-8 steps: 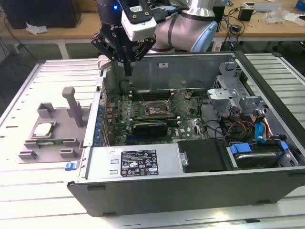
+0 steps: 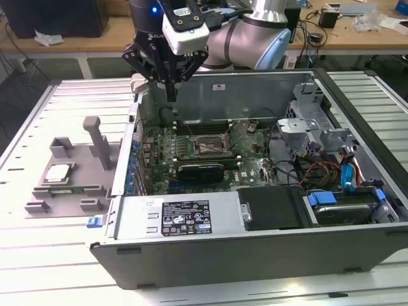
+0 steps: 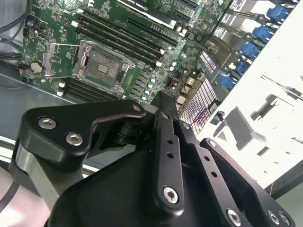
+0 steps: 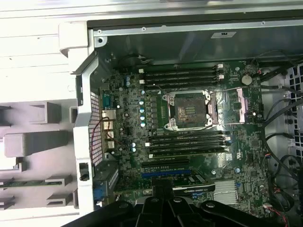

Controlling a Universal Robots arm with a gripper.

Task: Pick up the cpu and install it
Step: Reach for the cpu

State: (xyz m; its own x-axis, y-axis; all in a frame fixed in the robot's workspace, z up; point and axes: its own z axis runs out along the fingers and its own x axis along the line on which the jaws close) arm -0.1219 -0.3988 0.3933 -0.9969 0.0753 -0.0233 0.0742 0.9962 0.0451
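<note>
Two hazards stand out, both tied to how far the work has yet to go. The hand [image 2: 171, 95] hangs over the open computer case [image 2: 255, 95], just inside its wall on the exterior view's left. Its fingers appear pressed together with nothing between them, though the angle is poor and I would not swear to it. The cpu [image 2: 57, 172] lies flat in a recess of the grey tray [image 2: 64, 148] on the slatted worktop [image 2: 51, 268], outside the case and well apart from the hand.

First hazard: the chip is thin and sits low in its recess, with the long green memory stick [image 2: 67, 189] just beside it. I judge that a grasp from fingers set slightly off-centre could tilt the chip, let it slip, or nudge the stick.

Second hazard: the motherboard socket [image 4: 188, 109] stands open, its load plate [image 4: 236, 105] swung back beside it, so the contact field is bare in both wrist views. A chip brought down turned the wrong way, tilted, or a little off the frame would likely press on those contacts and bend them.

The case wall rises between tray and socket, and a low crossing could catch the fingers or the chip on its edge.
</note>
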